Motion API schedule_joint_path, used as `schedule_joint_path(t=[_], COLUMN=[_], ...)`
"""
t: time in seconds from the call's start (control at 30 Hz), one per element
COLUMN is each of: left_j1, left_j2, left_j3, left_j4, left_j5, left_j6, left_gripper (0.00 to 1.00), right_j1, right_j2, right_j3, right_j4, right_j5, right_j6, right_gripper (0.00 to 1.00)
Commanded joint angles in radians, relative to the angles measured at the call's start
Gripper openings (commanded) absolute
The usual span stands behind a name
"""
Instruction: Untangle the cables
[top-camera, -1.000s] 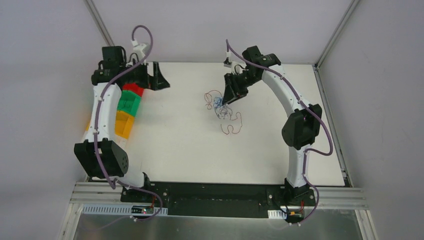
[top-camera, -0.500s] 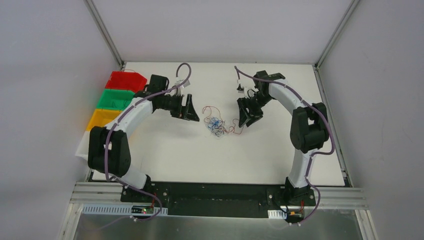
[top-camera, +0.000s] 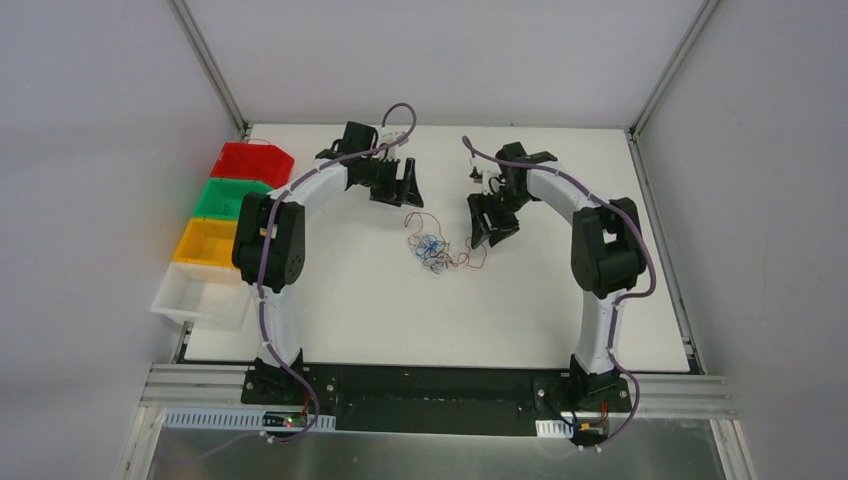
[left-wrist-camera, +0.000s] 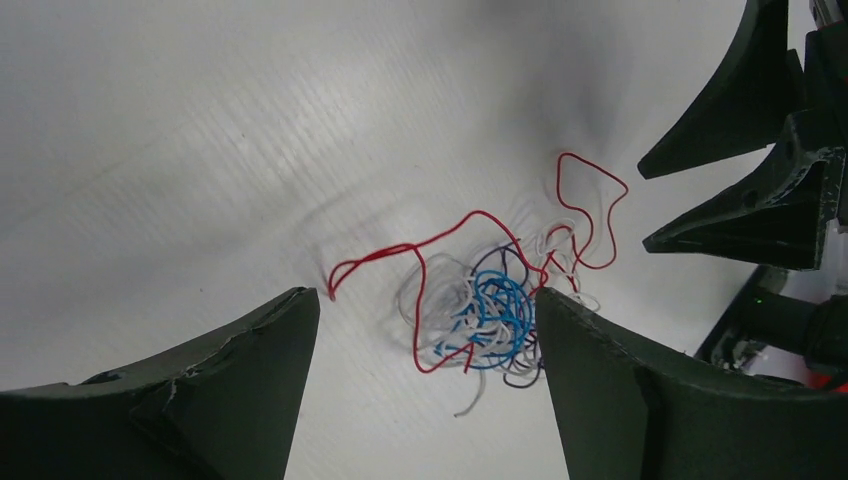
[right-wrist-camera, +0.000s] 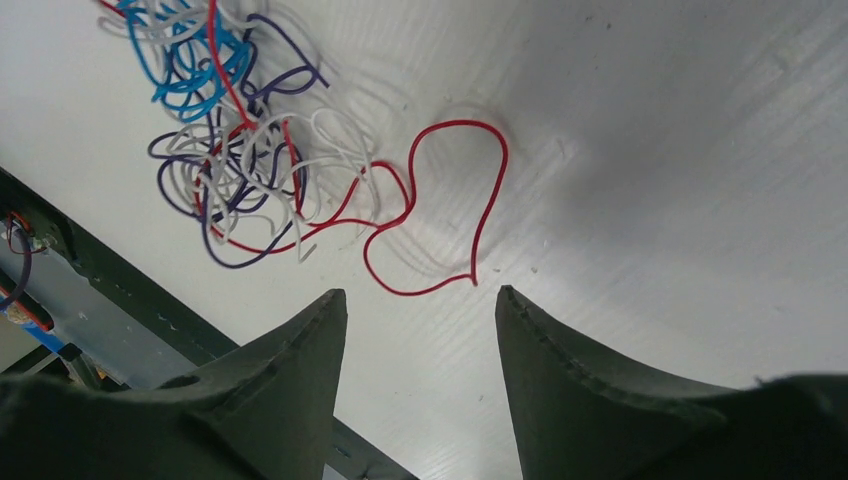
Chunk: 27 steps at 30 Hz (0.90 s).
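Observation:
The cables (top-camera: 436, 248) lie as a loose tangle of red, blue, purple and white strands on the white table, between the two arms. My left gripper (top-camera: 410, 196) hovers behind and left of the tangle. In the left wrist view it (left-wrist-camera: 425, 300) stands open, and the cables (left-wrist-camera: 490, 305) lie on the table beyond its tips, nearer the right finger. My right gripper (top-camera: 483, 236) is just right of the tangle. It (right-wrist-camera: 420, 293) is open and holds nothing. The knot (right-wrist-camera: 230, 150) lies ahead and to its left, with a red loop (right-wrist-camera: 450, 200) trailing toward its fingertips.
Four bins stand in a row at the table's left edge: red (top-camera: 255, 160), green (top-camera: 232, 197), yellow (top-camera: 205, 240) and white (top-camera: 200, 300). The right gripper's fingers (left-wrist-camera: 750, 210) show at the right of the left wrist view. The table's black front rail (right-wrist-camera: 120, 290) crosses the right wrist view.
The left arm swung from over the bins to the back centre beside the tangle. The right gripper let go of the tangle, opened wider and drew off to its right. The tangle shifted toward the front.

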<state>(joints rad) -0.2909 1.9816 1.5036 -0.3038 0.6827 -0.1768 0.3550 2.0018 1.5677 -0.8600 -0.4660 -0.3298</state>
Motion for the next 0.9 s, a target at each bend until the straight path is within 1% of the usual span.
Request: schedule_joint_path(t=[0.0, 0.17, 0.3, 0.33, 0.37, 0.47, 0.57, 0.6, 0.73, 0.8, 0.87], left_j1=[-0.024, -0.038, -0.054, -0.058, -0.060, -0.061, -0.053, -0.046, 0.025, 0.087, 0.162], left_j2=[0.088, 0.124, 0.155, 0.163, 0.170, 0.184, 0.163, 0.145, -0.022, -0.117, -0.194], left_j3=[0.104, 0.086, 0.094, 0.100, 0.111, 0.138, 0.159, 0.166, 0.147, 0.123, 0.111], left_j4=[-0.065, -0.076, -0.078, -0.081, -0.084, -0.103, -0.126, -0.136, -0.144, -0.146, -0.154], left_j5=[-0.054, -0.001, 0.000, 0.001, 0.003, -0.006, -0.008, -0.007, 0.018, 0.023, 0.038], left_j6=[0.124, 0.207, 0.228, 0.229, 0.226, 0.218, 0.225, 0.220, 0.184, 0.181, 0.142], left_gripper=[0.81, 0.82, 0.80, 0.76, 0.69, 0.42, 0.06, 0.00, 0.00, 0.00, 0.00], right_j1=[-0.002, -0.001, 0.000, 0.000, -0.001, -0.010, -0.037, -0.049, -0.135, -0.197, -0.255], right_j2=[0.055, 0.103, 0.130, 0.134, 0.133, 0.113, 0.069, 0.046, -0.071, -0.146, -0.197], right_j3=[0.050, 0.049, 0.050, 0.049, 0.047, 0.039, 0.034, 0.034, 0.019, -0.007, -0.037], right_j4=[0.002, 0.001, 0.002, 0.002, 0.002, -0.008, -0.037, -0.055, -0.137, -0.163, -0.191], right_j5=[-0.010, -0.032, -0.042, -0.040, -0.036, -0.021, -0.019, -0.017, -0.006, 0.001, 0.022], right_j6=[0.018, 0.014, 0.011, 0.013, 0.011, -0.001, -0.019, -0.029, -0.072, -0.086, -0.109], right_gripper=[0.59, 0.56, 0.49, 0.45, 0.37, 0.20, 0.00, 0.00, 0.00, 0.00, 0.00])
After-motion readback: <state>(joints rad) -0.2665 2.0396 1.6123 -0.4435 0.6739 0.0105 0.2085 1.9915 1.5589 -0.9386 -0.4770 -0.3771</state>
